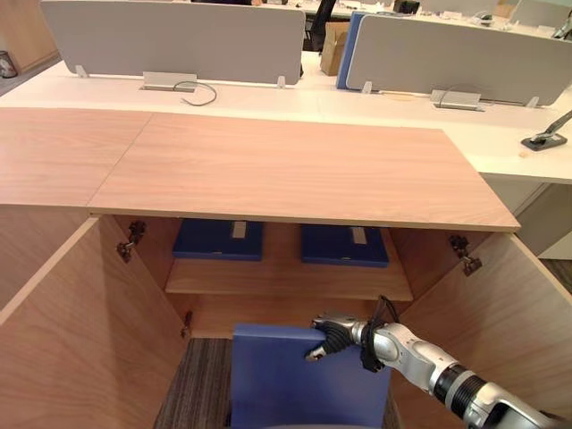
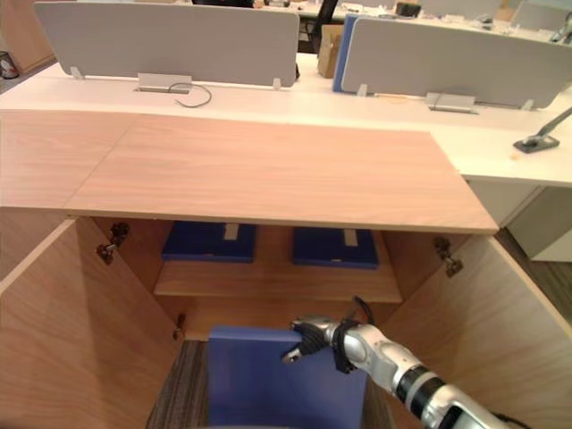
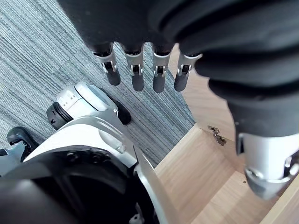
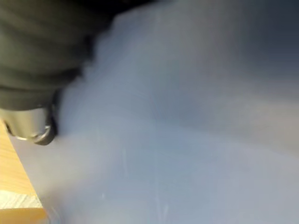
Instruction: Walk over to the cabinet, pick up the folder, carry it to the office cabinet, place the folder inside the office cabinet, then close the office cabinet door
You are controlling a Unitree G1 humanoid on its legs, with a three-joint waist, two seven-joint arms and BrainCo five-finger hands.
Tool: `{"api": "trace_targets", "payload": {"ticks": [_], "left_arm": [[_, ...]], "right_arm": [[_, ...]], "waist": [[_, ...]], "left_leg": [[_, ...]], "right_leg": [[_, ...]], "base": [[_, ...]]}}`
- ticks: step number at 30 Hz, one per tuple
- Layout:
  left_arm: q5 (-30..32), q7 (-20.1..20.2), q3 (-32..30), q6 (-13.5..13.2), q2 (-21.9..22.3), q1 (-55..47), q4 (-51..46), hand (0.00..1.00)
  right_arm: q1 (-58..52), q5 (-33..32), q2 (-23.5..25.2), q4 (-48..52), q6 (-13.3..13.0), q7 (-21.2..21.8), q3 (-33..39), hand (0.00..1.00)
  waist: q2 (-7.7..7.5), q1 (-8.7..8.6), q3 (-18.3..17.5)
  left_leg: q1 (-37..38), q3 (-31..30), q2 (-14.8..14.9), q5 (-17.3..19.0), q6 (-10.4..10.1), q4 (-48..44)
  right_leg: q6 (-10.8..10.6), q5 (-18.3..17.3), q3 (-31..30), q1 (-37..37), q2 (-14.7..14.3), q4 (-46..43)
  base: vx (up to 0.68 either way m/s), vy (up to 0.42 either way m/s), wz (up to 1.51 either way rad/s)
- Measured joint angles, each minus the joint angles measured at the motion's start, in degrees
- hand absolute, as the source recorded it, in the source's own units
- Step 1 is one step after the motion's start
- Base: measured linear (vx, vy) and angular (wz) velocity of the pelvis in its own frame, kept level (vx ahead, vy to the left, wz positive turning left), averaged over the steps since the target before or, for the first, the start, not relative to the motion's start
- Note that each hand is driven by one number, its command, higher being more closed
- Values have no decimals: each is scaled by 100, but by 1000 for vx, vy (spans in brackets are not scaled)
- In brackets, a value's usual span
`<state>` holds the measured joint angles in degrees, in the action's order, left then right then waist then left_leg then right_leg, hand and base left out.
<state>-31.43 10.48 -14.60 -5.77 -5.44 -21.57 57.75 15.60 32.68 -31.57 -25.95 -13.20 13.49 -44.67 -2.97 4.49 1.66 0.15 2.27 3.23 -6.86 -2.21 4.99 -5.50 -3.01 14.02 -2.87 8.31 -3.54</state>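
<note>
Clasping folder (image 1: 295, 384) — right hand (image 1: 334, 338), cabinet (image 1: 295, 170) shelving two binders (image 1: 219, 239)

The right arm (image 1: 413, 350) is silver-grey w/ a black band, right hand (image 1: 332, 338) under dark ribbed cover. Same ribbing on the left hand (image 3: 140, 25), silver fingers (image 3: 136, 70) w/ dark tips.

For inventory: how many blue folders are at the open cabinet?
3 folders: two on the shelf, left and right; one in front, in the robot hand. More may be hidden.
</note>
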Motion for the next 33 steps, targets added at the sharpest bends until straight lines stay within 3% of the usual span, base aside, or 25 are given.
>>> {"api": "trace_targets", "payload": {"ticks": [2,4,6,7,9,10,17,19,22,24,28,30,33], "left_arm": [[16,0,55,0,-2,4,-2,0],[13,0,129,-2,4,11,-33,0],[13,-1,181,-9,32,19,-99,0],[9,-4,187,-14,62,19,-144,0],[-8,-7,186,-18,72,19,-174,0],[-16,-18,182,-19,76,11,-215,0],[-261,-210,183,38,170,30,-610,0],[-357,-227,187,55,240,58,-755,0],[-490,-291,215,88,435,61,-995,0],[-542,-433,300,89,567,61,-1210,0],[-653,-568,471,91,595,61,-1396,0],[-664,-654,560,90,623,67,-1530,0],[-661,-689,553,86,681,72,-1557,0]], "right_arm": [[10,12,159,-369,18,-24,191,100],[6,-155,495,-914,196,-38,803,100],[23,-828,826,-1435,467,-197,1577,100],[60,-1721,1112,-1799,717,-375,2308,100],[62,-2437,1285,-1944,791,-513,2665,100],[74,-3219,1530,-2095,872,-674,3031,100],[390,-6807,2440,-2444,960,-1180,3737,100],[656,-7470,2637,-2451,955,-1275,3950,100],[1116,-8509,2888,-2384,852,-1475,4395,100],[1454,-9326,3059,-1981,608,-1658,4649,100],[1675,-9710,3127,-1111,363,-1870,4843,100],[1888,-10126,3229,-406,23,-2025,5195,100],[2246,-10152,3215,171,-316,-2233,5462,100]], "waist": [[15,25,46],[54,74,121],[102,113,179],[161,130,224],[190,126,259],[210,138,287],[235,256,626],[285,321,800],[439,393,1035],[595,484,1275],[723,534,1698],[810,546,2016],[852,565,2241]], "left_leg": [[-1,-7,-6,-4,18,-1],[1,-19,-15,0,26,-1],[-1,-35,-30,1,28,-1],[-4,-79,-55,2,29,-1],[-6,-114,-68,2,29,-1],[-9,-127,-77,2,30,-2],[-232,-170,-126,79,81,-247],[-467,-207,-149,180,101,-548],[-850,-305,-175,369,114,-1111],[-1256,-323,-114,607,133,-1711],[-2064,-425,-111,1007,141,-2824],[-2723,-421,-146,1378,197,-3750],[-3364,-284,-212,1710,251,-4597]], "right_leg": [[-6,-5,3,0,3,-1],[-16,-13,13,-6,7,-1],[-24,-19,34,-9,18,-1],[-39,-32,84,-28,40,-7],[-45,-50,117,-36,56,-23],[-49,-63,131,-36,66,-40],[-52,-64,162,82,123,-120],[-53,-63,185,188,157,-211],[-54,-64,305,261,212,-361],[-59,-139,350,460,224,-623],[-62,-606,368,1196,427,-1755],[-89,-1043,211,1880,622,-2812],[-143,-1429,-108,2673,854,-3837]], "base": [[0,0,0],[0,0,0],[4,5,5],[4,9,12],[3,9,11],[3,10,6],[-16,9,3],[-61,26,13],[-74,42,19],[-114,48,15],[-163,63,13],[-169,19,1],[-179,17,-15]]}}
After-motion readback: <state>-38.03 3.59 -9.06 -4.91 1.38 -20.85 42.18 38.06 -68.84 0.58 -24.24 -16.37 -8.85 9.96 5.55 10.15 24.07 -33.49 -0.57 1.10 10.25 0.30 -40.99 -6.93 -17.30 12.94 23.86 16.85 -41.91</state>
